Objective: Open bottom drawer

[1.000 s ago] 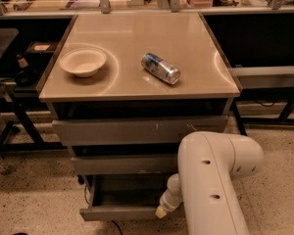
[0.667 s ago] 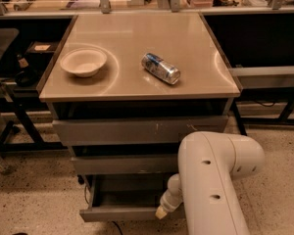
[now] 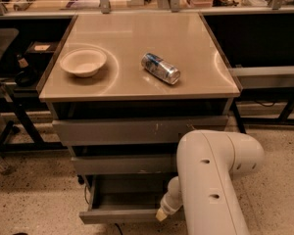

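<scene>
The gripper (image 3: 162, 212) sits at the front right of the pulled-out bottom drawer (image 3: 117, 216); I cannot tell whether it is grasping.

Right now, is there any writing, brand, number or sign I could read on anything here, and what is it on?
No text here can be read.
Can on the tabletop: blue and white print, not legible.
Bowl: plain, no marking.
Top drawer front: white scratches only, no words.
Bottom drawer, pulled out: plain front, no label.
Gripper, at the bottom drawer's front edge: no label visible.
</scene>
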Controlling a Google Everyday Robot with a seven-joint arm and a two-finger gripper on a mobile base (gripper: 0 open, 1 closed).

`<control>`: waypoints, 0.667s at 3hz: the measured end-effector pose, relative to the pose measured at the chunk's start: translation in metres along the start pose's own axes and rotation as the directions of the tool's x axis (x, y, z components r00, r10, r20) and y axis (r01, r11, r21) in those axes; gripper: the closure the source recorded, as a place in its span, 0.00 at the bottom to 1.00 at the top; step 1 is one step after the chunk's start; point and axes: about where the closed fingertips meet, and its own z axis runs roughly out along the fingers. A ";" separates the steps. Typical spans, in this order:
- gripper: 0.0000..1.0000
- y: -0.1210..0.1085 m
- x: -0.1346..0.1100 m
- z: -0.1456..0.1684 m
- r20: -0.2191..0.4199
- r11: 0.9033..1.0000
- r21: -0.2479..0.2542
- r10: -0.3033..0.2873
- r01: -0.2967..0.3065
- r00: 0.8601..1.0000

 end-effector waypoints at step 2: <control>1.00 0.019 0.016 0.000 -0.023 1.000 -0.028 0.009 -0.009 1.000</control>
